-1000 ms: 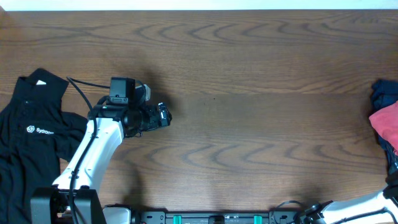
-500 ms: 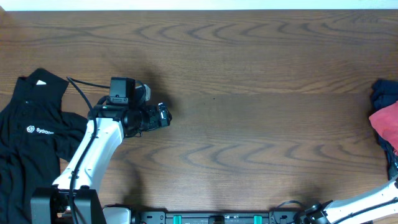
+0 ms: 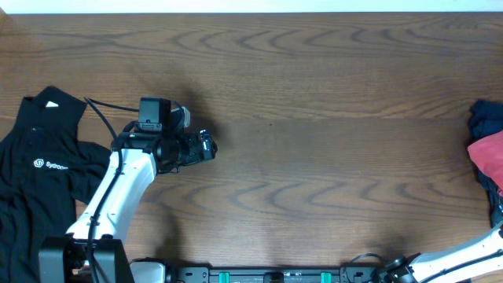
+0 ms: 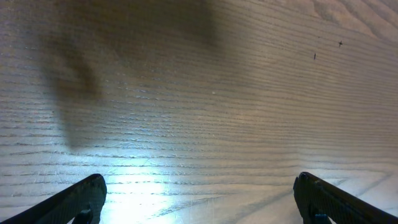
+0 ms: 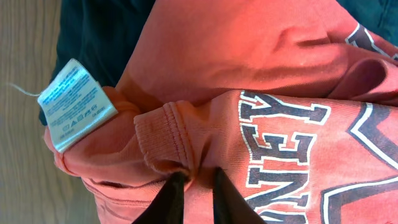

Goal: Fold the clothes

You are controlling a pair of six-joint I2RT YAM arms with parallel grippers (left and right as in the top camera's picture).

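Observation:
A coral-red T-shirt (image 5: 249, 62) with white-outlined dark lettering fills the right wrist view, bunched over a dark garment (image 5: 106, 31). My right gripper (image 5: 198, 177) is shut on a fold of the red fabric beside a ribbed hem, with its fingers (image 5: 168, 199) nearly together. In the overhead view the red shirt (image 3: 489, 157) lies at the table's right edge, and the right gripper is out of frame there. A black collared shirt (image 3: 31, 181) with a small white logo lies at the far left. My left gripper (image 3: 206, 145) hovers open over bare wood (image 4: 199, 193), holding nothing.
A white care label (image 5: 78, 102) sticks out from the red shirt's left side. A dark blue garment (image 3: 483, 118) lies just behind the red one at the right edge. The wooden table (image 3: 314, 118) stretches between the two piles.
At the lower right edge of the overhead view, the right arm's dark wrist part has slipped out of frame. The left arm and both piles have not moved.

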